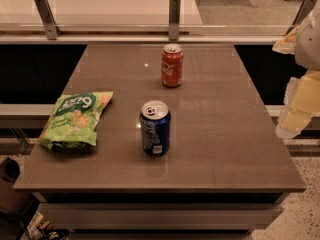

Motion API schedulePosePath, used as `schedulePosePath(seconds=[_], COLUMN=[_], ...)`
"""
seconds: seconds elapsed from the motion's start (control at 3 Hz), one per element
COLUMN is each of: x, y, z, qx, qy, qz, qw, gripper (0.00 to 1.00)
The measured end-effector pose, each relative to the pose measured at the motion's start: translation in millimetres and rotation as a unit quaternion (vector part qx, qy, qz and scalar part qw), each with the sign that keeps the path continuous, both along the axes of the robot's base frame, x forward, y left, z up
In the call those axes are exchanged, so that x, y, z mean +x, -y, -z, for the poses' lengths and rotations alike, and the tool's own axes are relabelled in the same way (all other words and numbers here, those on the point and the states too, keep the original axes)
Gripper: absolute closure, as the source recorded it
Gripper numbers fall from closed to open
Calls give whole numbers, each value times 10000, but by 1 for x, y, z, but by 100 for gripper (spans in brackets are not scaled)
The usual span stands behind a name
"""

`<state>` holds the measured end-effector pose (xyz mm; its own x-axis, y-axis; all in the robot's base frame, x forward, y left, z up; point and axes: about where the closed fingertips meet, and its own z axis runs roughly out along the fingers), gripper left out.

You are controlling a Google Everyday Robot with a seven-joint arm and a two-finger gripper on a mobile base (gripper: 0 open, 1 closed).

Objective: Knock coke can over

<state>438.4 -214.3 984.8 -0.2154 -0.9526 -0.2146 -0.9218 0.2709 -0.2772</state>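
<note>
The coke can [172, 65] is red-orange with white script and a silver top. It stands upright on the far middle of the brown table [225, 134]. My gripper [299, 106] shows as pale, blurred shapes at the right edge of the camera view, beyond the table's right side. It is well to the right of the coke can and apart from it.
A dark blue can [154, 127] stands upright in the middle of the table, nearer than the coke can. A green chip bag [76, 118] lies near the left edge. A glass railing with metal posts [174, 18] runs behind the table.
</note>
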Motion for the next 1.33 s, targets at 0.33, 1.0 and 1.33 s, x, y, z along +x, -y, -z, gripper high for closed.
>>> schedulePosePath(seconds=[0.33, 1.0, 1.33], x=[0, 21, 45], y=[0, -2, -3], z=[0, -5, -4], qx=[1, 488, 1159], qy=[1, 234, 442], qz=[0, 70, 237], qw=[10000, 9985, 9920], gripper=[0, 0, 0])
